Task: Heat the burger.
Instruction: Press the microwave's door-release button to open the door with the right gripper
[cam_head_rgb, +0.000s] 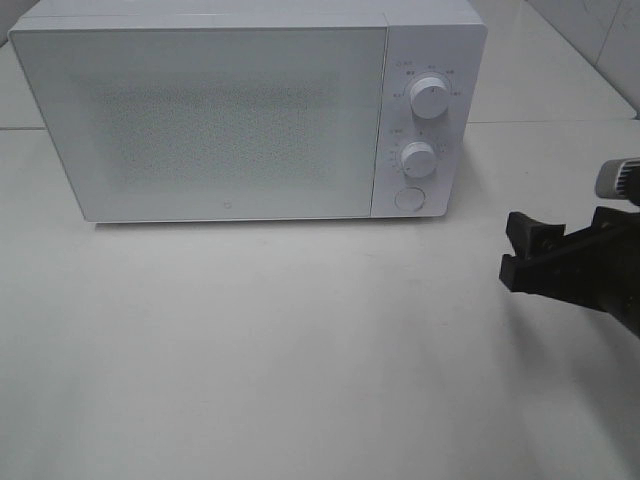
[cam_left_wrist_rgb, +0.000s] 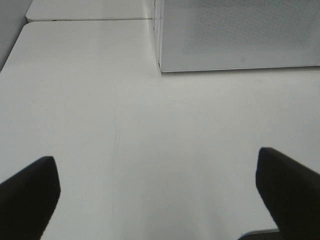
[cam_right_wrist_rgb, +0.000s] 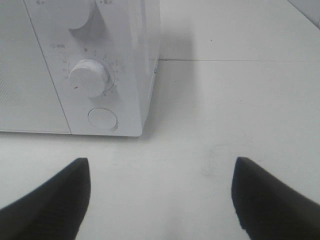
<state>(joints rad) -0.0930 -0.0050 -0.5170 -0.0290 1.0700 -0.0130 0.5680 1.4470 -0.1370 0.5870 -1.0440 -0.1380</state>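
Observation:
The burger is out of view in every frame. A white microwave (cam_head_rgb: 250, 110) stands at the back of the table with its door shut; its two dials (cam_head_rgb: 428, 96) and round door button (cam_head_rgb: 408, 198) are on its right panel. My right gripper (cam_head_rgb: 522, 250) hovers open at the right edge of the table, its black fingertips pointing left toward the microwave's control side. In the right wrist view the right gripper (cam_right_wrist_rgb: 160, 200) is empty, facing the lower dial (cam_right_wrist_rgb: 89, 78) and button (cam_right_wrist_rgb: 102, 119). My left gripper (cam_left_wrist_rgb: 157, 192) is open and empty above bare table, with the microwave's lower left corner (cam_left_wrist_rgb: 162, 67) ahead.
The white table (cam_head_rgb: 300, 350) spreads in front of the microwave. A seam between two table tops (cam_left_wrist_rgb: 90, 20) runs behind the microwave's left side. The table's left edge (cam_left_wrist_rgb: 12, 55) borders a grey floor.

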